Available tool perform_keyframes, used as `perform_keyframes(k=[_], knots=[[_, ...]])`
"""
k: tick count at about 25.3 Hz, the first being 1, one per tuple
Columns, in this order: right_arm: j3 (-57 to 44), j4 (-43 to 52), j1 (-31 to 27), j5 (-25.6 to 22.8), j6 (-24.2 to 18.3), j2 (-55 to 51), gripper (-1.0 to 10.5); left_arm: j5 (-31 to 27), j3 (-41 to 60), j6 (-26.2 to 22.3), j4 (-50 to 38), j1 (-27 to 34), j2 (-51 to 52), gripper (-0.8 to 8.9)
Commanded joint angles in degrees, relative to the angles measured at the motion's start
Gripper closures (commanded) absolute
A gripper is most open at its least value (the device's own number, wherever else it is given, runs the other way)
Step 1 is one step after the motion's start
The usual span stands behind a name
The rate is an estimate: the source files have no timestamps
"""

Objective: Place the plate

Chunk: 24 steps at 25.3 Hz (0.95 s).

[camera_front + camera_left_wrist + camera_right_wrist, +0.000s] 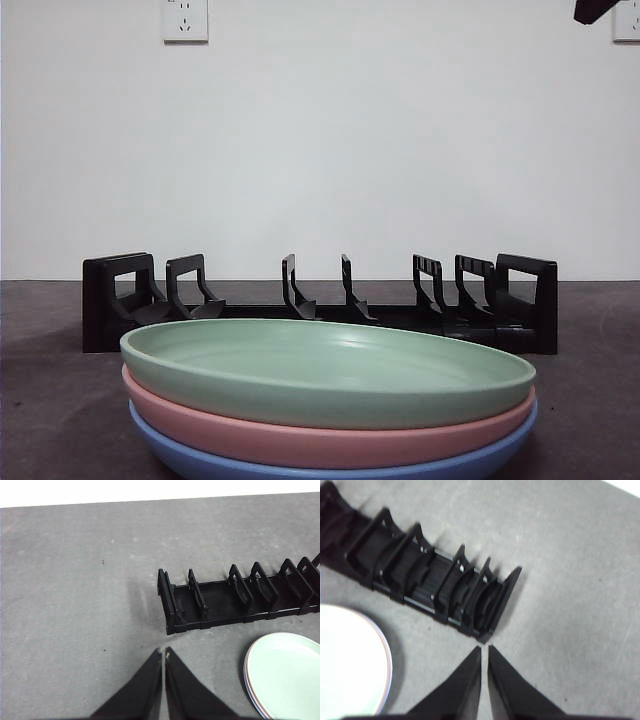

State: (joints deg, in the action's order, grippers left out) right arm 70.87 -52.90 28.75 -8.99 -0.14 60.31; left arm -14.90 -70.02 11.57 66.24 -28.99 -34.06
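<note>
Green plate (330,370) atop pink, blue, black rack (320,300) behind, both grippers clenched, empty.

blue plate (330,462) cut off by front view's bottom edge. Right wrist view blurred; plate stack (350,660) there washed out and cropped.

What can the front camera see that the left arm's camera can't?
Only the front view shows the wall socket and the whole stack: green plate on pink plate on blue plate. Only the left wrist view shows the left pincer, shut and holding nothing, above the grey table. Both show the black rack and the green plate.
</note>
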Motion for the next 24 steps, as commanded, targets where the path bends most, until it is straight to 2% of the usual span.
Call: perform_keyframes(k=[1,3,4,5,6,9,12,15,20,24], knots=[[0.6,1.5,0.3,0.0,0.1,0.3,9.3,-0.2,-1.0,0.0,-0.7,-0.2,-0.3,8.06],[0.6,2.4,0.3,0.0,0.1,0.3,9.3,-0.2,-1.0,-0.3,-0.5,-0.4,-0.3,8.06],[0.6,2.9,0.3,0.0,0.1,0.3,9.3,-0.2,-0.6,-2.8,-1.4,-0.3,-0.3,8.06],[0.6,3.7,0.3,0.0,0.1,0.3,9.3,-0.2,1.8,-2.4,-5.3,0.0,0.7,8.06],[0.6,4.1,0.3,0.0,0.1,0.3,9.3,-0.2,6.7,-3.8,-12.5,0.9,2.7,8.06],[0.6,5.0,0.3,0.0,0.1,0.3,9.3,-0.1,28.1,-13.6,-40.6,7.5,9.4,8.06],[0.6,5.1,0.3,0.0,0.1,0.3,9.3,1.0,46.6,-13.0,-57.1,15.6,16.2,8.06],[0.6,5.2,0.3,0.0,0.1,0.3,9.3,2.5,56.5,-12.0,-62.1,19.5,22.8,8.06],[0.6,5.4,0.3,0.0,0.1,0.3,9.3,10.6,65.9,-10.8,-62.8,24.4,33.0,8.06],[0.6,5.3,0.3,0.0,0.1,0.3,9.3,12.0,69.4,-4.6,-63.8,26.3,33.9,8.06]])
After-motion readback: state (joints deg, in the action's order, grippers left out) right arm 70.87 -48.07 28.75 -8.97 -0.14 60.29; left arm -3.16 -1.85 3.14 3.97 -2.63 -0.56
